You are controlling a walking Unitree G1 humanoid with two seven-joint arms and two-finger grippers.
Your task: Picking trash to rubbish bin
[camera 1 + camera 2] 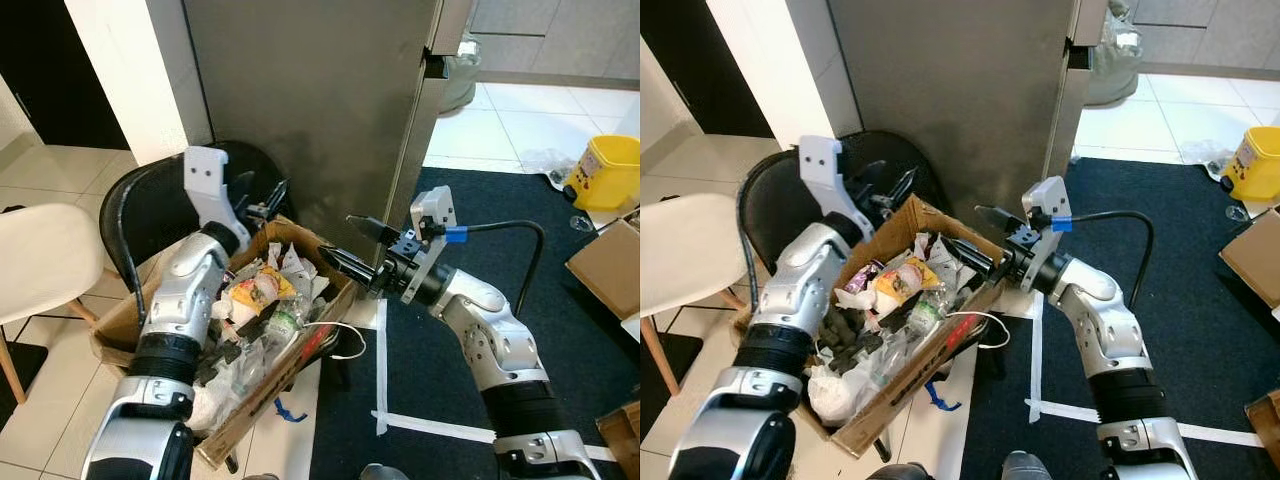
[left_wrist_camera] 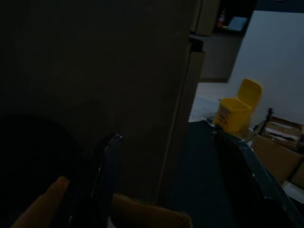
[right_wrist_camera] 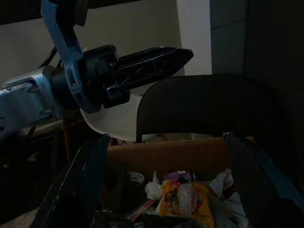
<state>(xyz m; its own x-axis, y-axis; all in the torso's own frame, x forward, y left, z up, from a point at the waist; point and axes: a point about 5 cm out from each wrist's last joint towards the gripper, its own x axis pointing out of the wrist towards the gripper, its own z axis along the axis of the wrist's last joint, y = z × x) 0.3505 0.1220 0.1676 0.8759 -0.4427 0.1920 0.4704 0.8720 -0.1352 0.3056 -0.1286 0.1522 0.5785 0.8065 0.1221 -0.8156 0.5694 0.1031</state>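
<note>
Two grippers hover at opposite rims of a cardboard box heaped with trash, the yellow wrapper on top among crumpled paper, plastic and dark scraps. The box sits tilted on the seat of a black chair, its far corner against the backrest and its right wall beside the edge of a dark rug.

The left gripper is raised over the box's far corner, its black fingers apart and empty, pointing toward the grey fridge just behind. The left wrist view is dim; it shows the fridge side, the box's brown edge below the fingers and a yellow bucket beyond.

The right gripper reaches in from the rug side, fingers spread wide and holding nothing, the lower finger at the box's right rim and the upper one in front of the fridge face. Its wrist view looks across the box to the chair back, with the yellow wrapper low between the two fingers and the left gripper above.

White tape lines the rug's edge. A white chair stands at the left, close to the box's near corner. Open rug lies to the right of the right arm, bounded by another carton at the far right.
</note>
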